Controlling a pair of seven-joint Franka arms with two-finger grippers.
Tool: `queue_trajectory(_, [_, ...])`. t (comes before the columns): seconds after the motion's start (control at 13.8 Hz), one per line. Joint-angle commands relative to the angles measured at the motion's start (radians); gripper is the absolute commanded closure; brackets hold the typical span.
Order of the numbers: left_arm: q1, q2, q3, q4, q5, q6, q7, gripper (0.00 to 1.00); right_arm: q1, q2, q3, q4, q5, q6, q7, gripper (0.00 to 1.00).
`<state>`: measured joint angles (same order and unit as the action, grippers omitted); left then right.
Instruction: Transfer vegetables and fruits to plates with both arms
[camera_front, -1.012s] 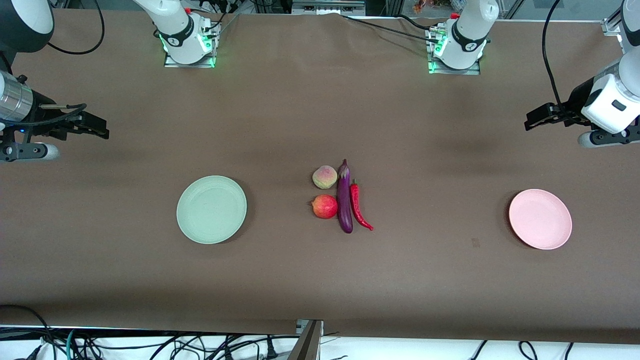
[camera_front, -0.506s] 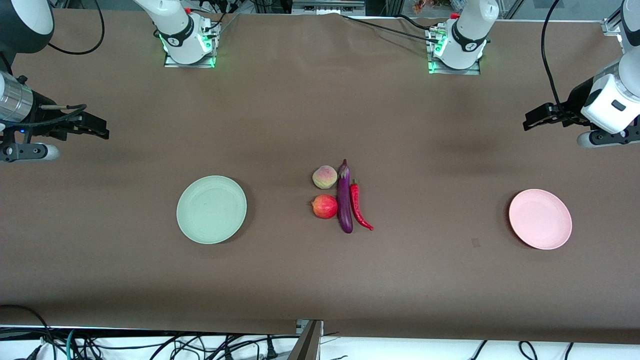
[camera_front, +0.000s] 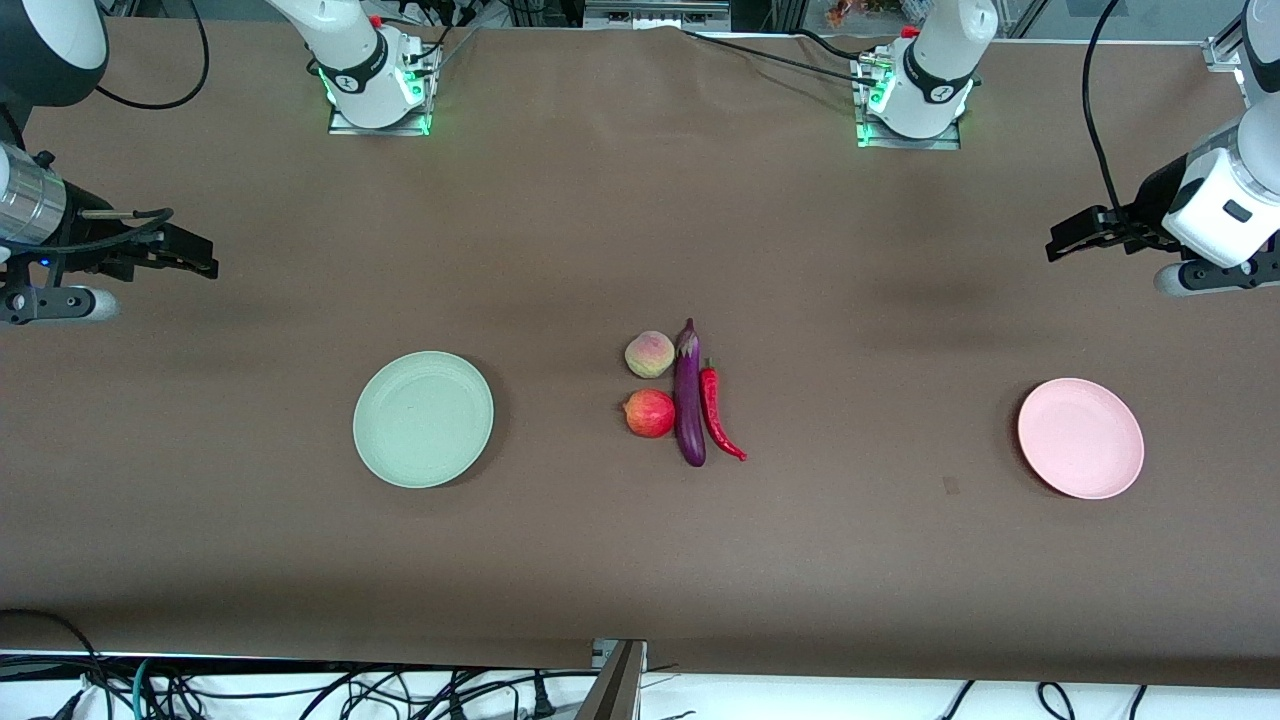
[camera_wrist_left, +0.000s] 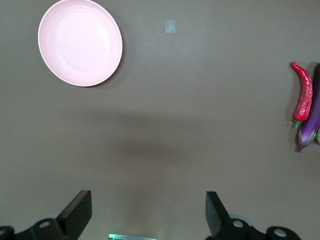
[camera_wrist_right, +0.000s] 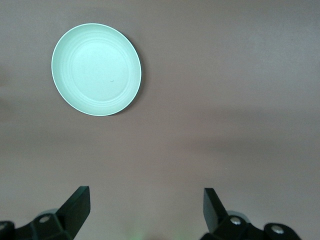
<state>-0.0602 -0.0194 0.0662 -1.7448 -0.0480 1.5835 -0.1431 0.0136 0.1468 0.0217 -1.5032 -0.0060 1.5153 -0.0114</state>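
Observation:
In the middle of the table lie a purple eggplant, a red chili pepper beside it, a pale peach and a red-orange pomegranate-like ball. The pale green plate sits toward the right arm's end, the pink plate toward the left arm's end. My left gripper is open and empty, high over bare table; its wrist view shows the pink plate, the chili and the eggplant's end. My right gripper is open and empty; its wrist view shows the green plate.
A brown cloth covers the table. The arm bases stand along the edge farthest from the front camera. A small tape mark lies near the pink plate. Cables hang below the nearest edge.
The left gripper has not moved. The right arm and all objects are as before.

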Motion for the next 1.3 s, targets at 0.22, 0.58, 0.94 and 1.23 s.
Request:
queue_trajectory(0.22, [0.005, 0.009, 0.0, 0.019, -0.016, -0.008, 0.007, 0.0, -0.011, 0.008, 0.004, 0.021, 0.001, -0.004, -0.015, 0.0])
queue_trajectory(0.58, [0.006, 0.01, 0.0, 0.019, -0.007, 0.006, 0.007, 0.0, -0.012, 0.013, 0.004, 0.021, 0.003, -0.003, -0.015, 0.0])
queue_trajectory(0.94, [-0.038, 0.114, -0.008, 0.039, -0.019, 0.116, -0.004, 0.0, -0.011, 0.019, 0.004, 0.021, 0.004, -0.001, -0.013, 0.0])
queue_trajectory(1.23, [-0.087, 0.248, -0.014, 0.11, -0.169, 0.193, -0.079, 0.0, -0.003, 0.066, 0.006, 0.021, 0.006, 0.012, -0.012, 0.0])
